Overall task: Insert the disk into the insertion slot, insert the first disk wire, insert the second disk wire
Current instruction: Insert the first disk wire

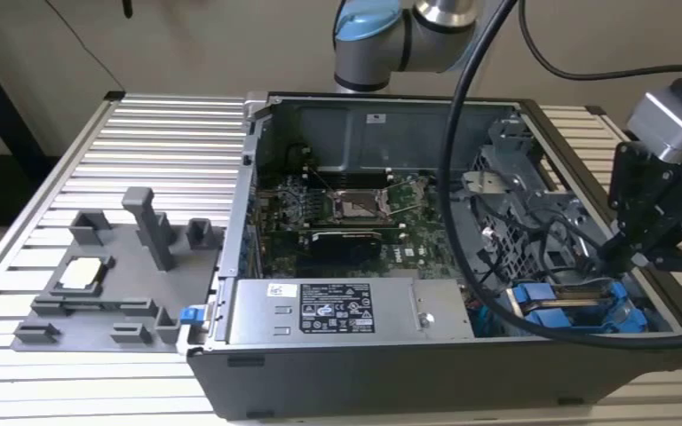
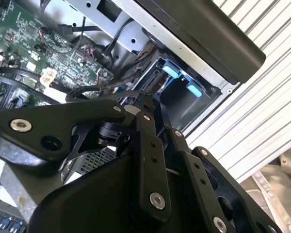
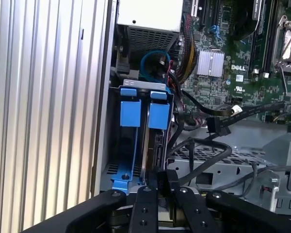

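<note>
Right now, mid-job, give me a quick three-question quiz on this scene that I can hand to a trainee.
1. True or false: the computer case lies on the slatted table with its side open.
2. Multiple choice: the gripper is nearest to A) the processor socket, B) the blue drive carriers, C) the power supply.
3. Fill in: the grey fixture plate sits on the table at the exterior view's ____ of the case.

Key: 1 true; 2 B; 3 left.
</note>
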Controlling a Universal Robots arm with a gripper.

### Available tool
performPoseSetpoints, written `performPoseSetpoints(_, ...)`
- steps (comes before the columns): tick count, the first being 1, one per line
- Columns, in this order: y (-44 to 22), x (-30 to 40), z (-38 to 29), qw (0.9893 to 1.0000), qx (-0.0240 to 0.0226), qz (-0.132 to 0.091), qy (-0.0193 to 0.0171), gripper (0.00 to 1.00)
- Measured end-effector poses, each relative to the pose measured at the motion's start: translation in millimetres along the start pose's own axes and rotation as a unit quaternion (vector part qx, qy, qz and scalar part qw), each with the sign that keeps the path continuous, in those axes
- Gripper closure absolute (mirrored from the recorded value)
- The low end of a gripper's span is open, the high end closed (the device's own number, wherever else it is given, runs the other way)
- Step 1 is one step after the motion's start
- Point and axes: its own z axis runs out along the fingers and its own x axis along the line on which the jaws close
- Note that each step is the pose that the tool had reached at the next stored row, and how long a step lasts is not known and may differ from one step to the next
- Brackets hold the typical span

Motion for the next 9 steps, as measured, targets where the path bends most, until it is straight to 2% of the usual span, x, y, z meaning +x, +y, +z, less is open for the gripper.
performPoseSetpoints(4,-1.1,0.4,2.1,1.0000,-0.0052,0.002,-0.0003,0.81)
performPoseSetpoints(9,-1.1,0.4,2.4,1.0000,-0.0053,0.002,-0.0004,0.81)
